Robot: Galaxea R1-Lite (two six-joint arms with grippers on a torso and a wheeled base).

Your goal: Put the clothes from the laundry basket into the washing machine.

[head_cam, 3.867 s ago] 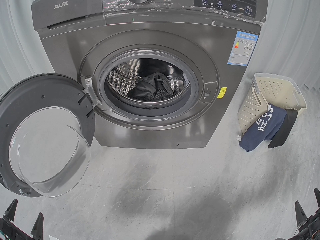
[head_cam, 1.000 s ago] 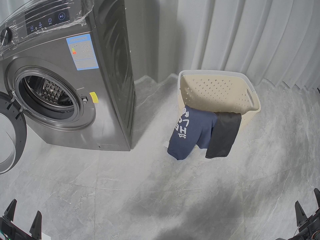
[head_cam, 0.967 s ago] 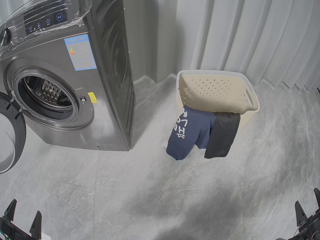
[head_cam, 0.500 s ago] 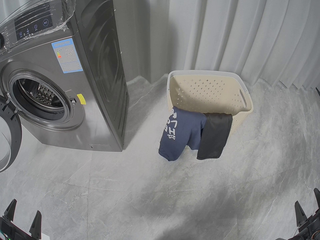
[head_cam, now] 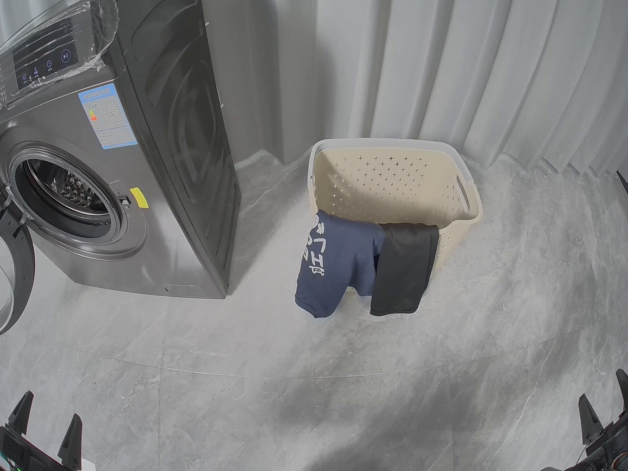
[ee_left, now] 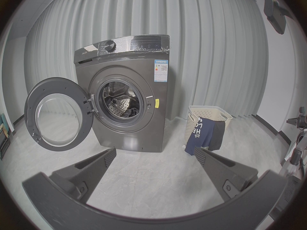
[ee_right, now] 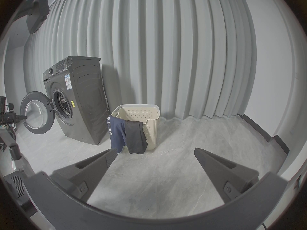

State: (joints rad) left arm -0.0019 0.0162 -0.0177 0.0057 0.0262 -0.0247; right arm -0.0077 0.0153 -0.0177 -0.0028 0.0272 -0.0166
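Washing machine [head_cam: 131,184], its round door [ee_left: 57,114] swung open, stands well ahead of the left gripper [head_cam: 49,410], with the cream laundry basket [head_cam: 386,178] on the floor beside it, farther ahead and between the two claws. A navy printed T-shirt [head_cam: 333,263] and a black garment [head_cam: 402,266] hang side by side over the basket's near rim. The left gripper and the right gripper [head_cam: 602,390] both have their fingers spread apart, holding nothing.

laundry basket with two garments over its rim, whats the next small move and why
Probably drive closer to the laundry basket: the left gripper and right gripper are open, empty and far short of it, and the navy shirt and black garment hang over its near rim.
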